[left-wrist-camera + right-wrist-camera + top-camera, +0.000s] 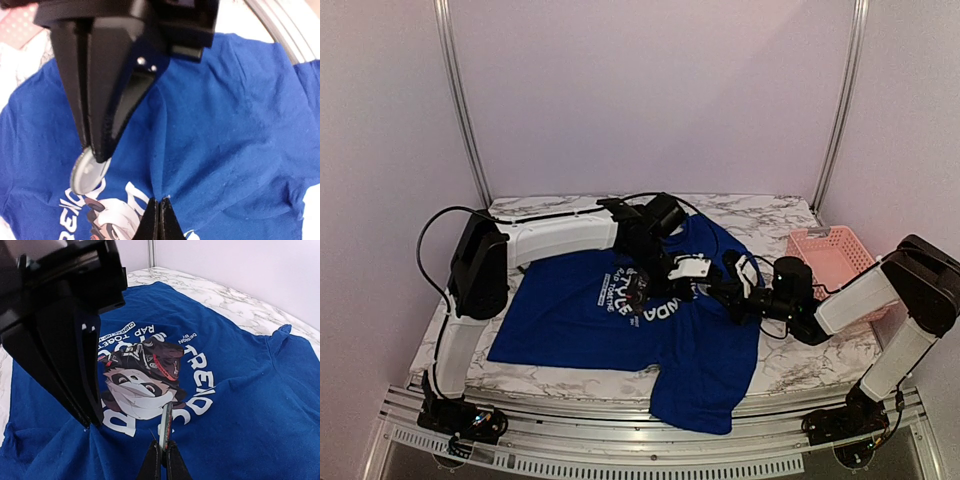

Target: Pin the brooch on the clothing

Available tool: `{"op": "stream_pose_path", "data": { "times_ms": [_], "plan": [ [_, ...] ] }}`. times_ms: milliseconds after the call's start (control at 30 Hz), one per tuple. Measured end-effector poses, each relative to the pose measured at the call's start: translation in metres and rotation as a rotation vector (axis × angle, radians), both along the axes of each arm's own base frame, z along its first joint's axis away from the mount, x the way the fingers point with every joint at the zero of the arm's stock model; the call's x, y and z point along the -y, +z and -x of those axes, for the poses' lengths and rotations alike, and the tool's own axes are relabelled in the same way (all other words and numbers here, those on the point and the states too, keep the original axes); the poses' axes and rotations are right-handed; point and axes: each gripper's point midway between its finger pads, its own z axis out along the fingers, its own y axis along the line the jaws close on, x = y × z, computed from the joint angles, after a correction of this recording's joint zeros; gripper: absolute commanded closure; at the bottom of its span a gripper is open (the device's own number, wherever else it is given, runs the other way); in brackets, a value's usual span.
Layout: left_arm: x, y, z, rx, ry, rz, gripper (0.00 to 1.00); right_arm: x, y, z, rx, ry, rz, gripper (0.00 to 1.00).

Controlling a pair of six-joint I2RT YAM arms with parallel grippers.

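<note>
One container is in sight: a pink basket (pixel 825 235) on the far right of the desk (pixel 770 215). The overhead view is too coarse to tell what it holds. Left of it the clothing (pixel 570 320), a royal-blue T-shirt, lies spread chest-up on the desk, and both arms meet over its panda print (pixel 142 385).

The overhead view gives the layout, but the claw tips are lost there in a dark tangle. The wrist views settle them. The right claw (pixel 162 455) is closed on the brooch (pixel 166 422), holding it upright by one edge just over the white lettering (pixel 200 395) at the print's rim. From that claw's own camera the brooch shows only as a thin edge. The left wrist view shows the same brooch face-on, a pale round disc at the tips of the right claw. The left claw (pixel 159 215) is pinched tight on a raised fold of the shirt beside the print, near the brooch but apart from it.
</note>
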Motion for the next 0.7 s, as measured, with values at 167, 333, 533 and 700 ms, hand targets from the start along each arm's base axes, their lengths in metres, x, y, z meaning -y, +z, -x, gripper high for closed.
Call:
{"op": "stream_pose_path", "data": {
  "times_ms": [167,333,533,700],
  "plan": [
    [0.009,0.031,0.004,-0.086,0.049,0.044,1.0,-0.001,0.008,0.001,0.059,0.016,-0.012,1.0],
    [0.011,0.045,0.008,-0.141,0.078,0.059,1.0,-0.001,0.014,0.007,0.105,0.038,-0.03,1.0],
    [0.011,0.045,0.007,-0.179,0.112,0.052,1.0,0.0,0.019,0.02,0.151,0.08,-0.053,1.0],
    [0.009,0.044,0.005,-0.194,0.138,0.049,1.0,-0.004,0.028,0.033,0.181,0.128,-0.079,1.0]
  ]
}}
